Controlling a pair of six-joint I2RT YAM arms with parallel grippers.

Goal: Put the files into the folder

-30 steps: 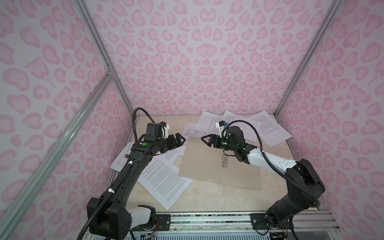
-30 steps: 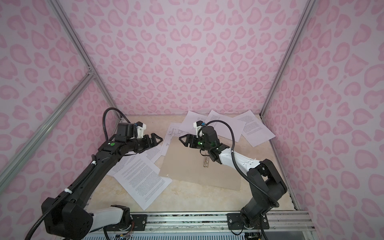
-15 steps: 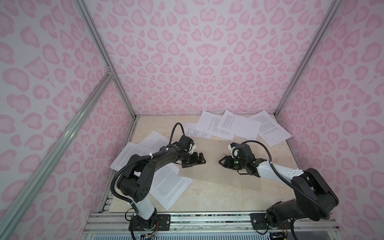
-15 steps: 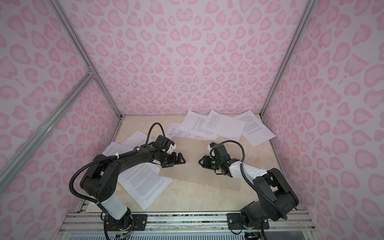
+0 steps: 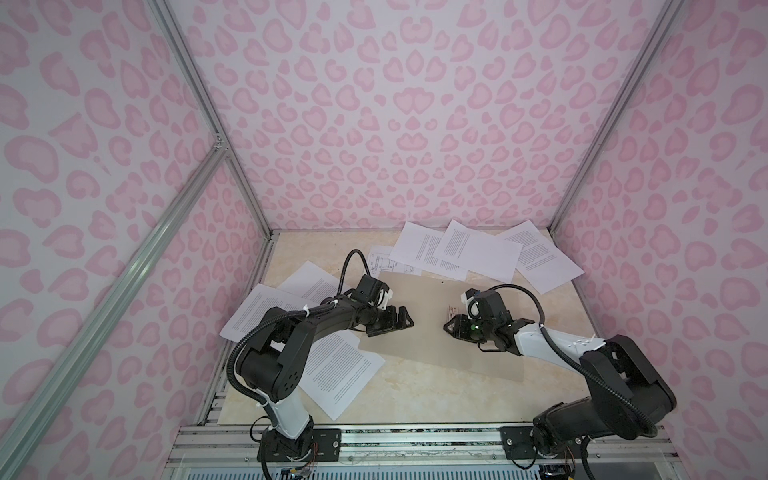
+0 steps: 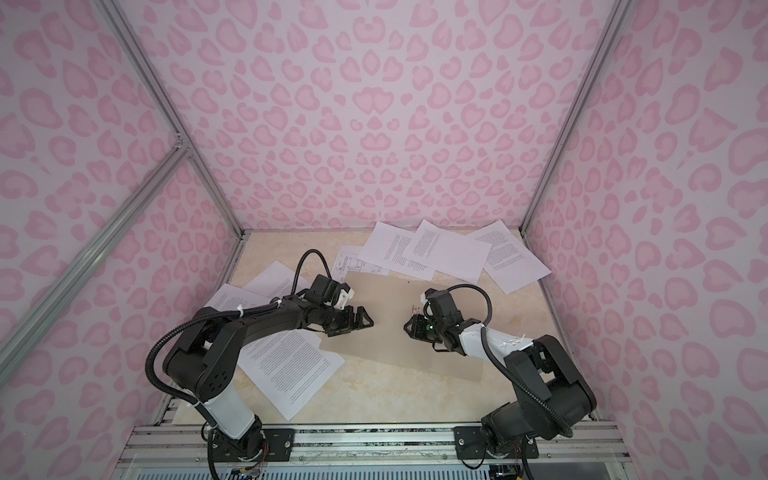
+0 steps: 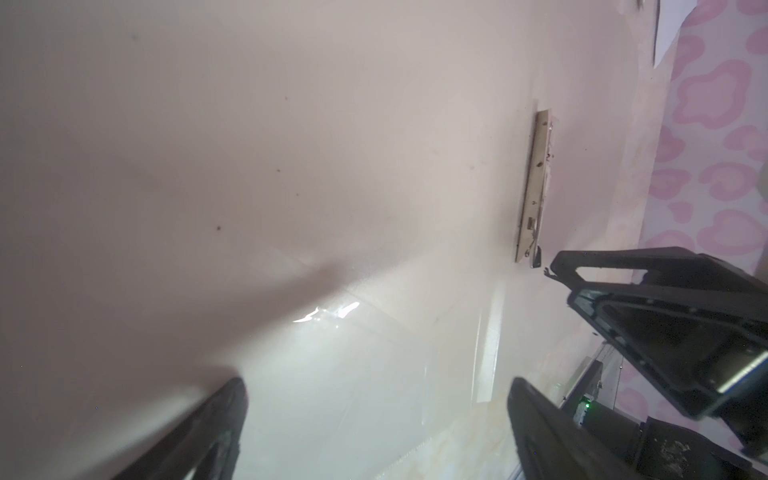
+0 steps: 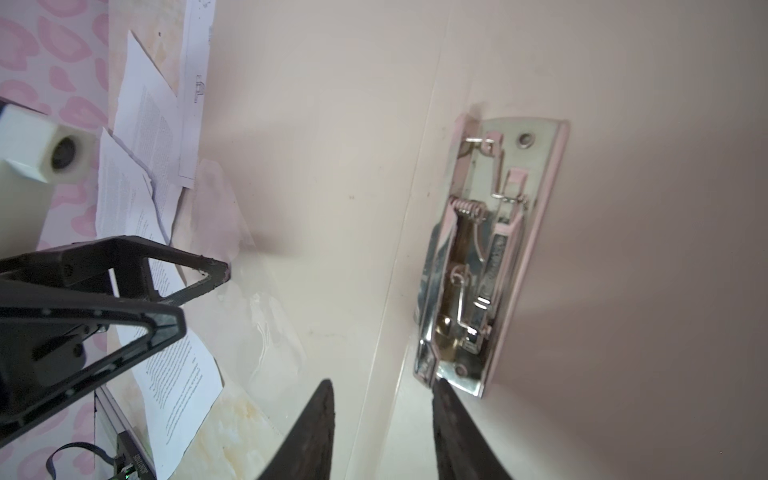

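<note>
Hovering both tools low over the open folder (image 5: 428, 303), we are not holding a single sheet yet. The files (image 5: 478, 249) are all lying loose on the table (image 5: 415, 395), several overlapping just beyond the folder's far edge and the rest fanned off its left edge. The folder itself is lying flat and bare, with the metal clip (image 8: 478, 266) riveted beside its middle crease.

We are judging the clip to be the nearest hazard. One finger (image 8: 451, 424) of the right tool (image 8: 384, 384) is sitting right at the clip's near end. A push from there could be catching the spring lever or dragging the whole folder across the table, since nothing is pinning it down. The two tools are also facing each other close together over the folder, so a reach across could be knocking one into the other. The sheets are lying flat and overlapping, so a pinch could be crumpling an edge or lifting two at once.

The left tool (image 5: 405, 318) is standing spread as wide as it goes, empty, hanging above the folder's left half and touching nothing we can see. The right tool is standing only partly open, with a narrow gap between its fingers and only bare folder showing in it. Whether its finger is actually touching the clip we cannot tell.
</note>
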